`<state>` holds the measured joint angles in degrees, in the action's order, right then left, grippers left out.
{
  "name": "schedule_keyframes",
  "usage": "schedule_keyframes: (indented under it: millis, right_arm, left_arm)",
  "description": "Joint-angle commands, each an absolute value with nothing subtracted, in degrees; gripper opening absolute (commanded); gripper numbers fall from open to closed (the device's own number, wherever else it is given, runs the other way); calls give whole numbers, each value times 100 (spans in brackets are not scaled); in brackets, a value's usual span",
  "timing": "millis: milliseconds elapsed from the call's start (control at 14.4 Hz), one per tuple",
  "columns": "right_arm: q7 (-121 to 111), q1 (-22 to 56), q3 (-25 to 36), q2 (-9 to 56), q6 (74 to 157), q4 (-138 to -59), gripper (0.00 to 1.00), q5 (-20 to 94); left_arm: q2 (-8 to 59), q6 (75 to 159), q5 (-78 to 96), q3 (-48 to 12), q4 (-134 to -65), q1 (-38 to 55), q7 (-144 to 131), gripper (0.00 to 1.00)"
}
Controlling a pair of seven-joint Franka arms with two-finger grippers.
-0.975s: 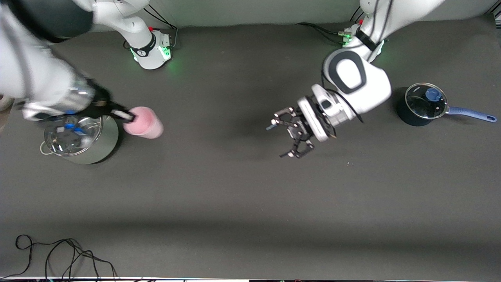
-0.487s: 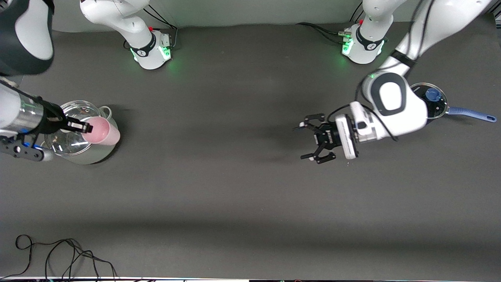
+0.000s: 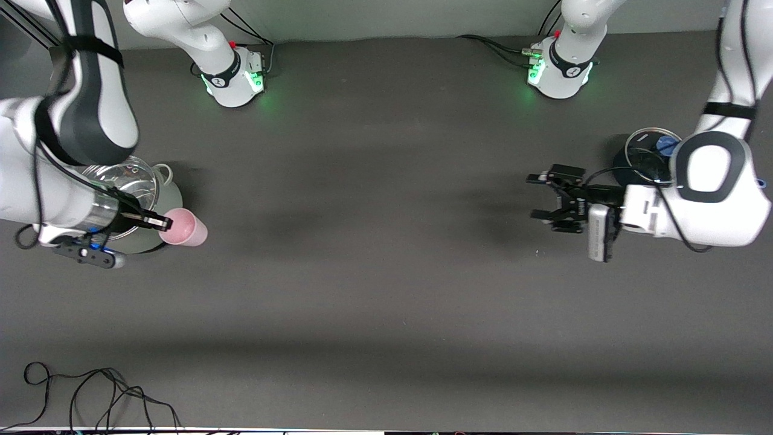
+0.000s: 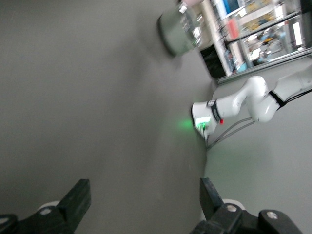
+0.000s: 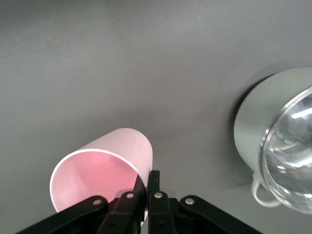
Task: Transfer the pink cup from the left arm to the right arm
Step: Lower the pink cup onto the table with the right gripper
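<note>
counter (image 3: 386,290): dark grey matte mat, flat, bare across the centre and lower half of the front view
room: pale wall strip along the top edge; both white arm bases with green lights stand there
edges: loose black cable (image 3: 90,393) coiled at lower left of the front view, by the counter's near edge
pot A: lidded pale grey-green pot with glass lid (image 3: 136,187), mid-left of the frame
pot B: dark blue saucepan with glass lid and blue knob (image 3: 646,158), upper right, partly hidden by the left arm
right gripper (image 3: 164,223): mid-left, fingers pinched shut on the rim wall of the small pale pink plastic cup (image 3: 184,228)
cup: held tilted in the air, just beside pot A
left gripper (image 3: 546,196): mid-right, fingers spread wide, holding nothing, over bare counter next to pot B
open room: wide clear span between the two grippers
</note>
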<state>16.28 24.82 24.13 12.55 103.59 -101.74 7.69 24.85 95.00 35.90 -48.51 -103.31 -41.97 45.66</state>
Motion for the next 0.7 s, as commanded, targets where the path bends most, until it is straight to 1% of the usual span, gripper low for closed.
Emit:
schedule_keyframes:
  millis: [0, 278, 418, 557, 627]
  right_arm:
    - [1442, 2558, 2452, 949, 11326, -11282, 0, 633]
    - [1433, 2558, 2461, 1002, 12443, -12171, 0, 624]
    - [1433, 2558, 2461, 1098, 12926, -12470, 0, 633]
    - [1433, 2558, 2452, 1160, 13218, -12647, 0, 624]
    - [1433, 2558, 2461, 1230, 13227, -12647, 0, 633]
  left_arm:
    - [2355, 8678, 2632, -4729, -9732, -4113, 3527, 99]
    - [2364, 8043, 1331, -4720, -8993, -4131, 3278, 100]
    - [2295, 7998, 628, -4641, -8825, -4174, 3226, 100]
    - [2145, 7867, 335, -4501, -8693, -4227, 2964, 100]
    - [2136, 7753, 212, -4387, -8527, -4236, 2762, 100]
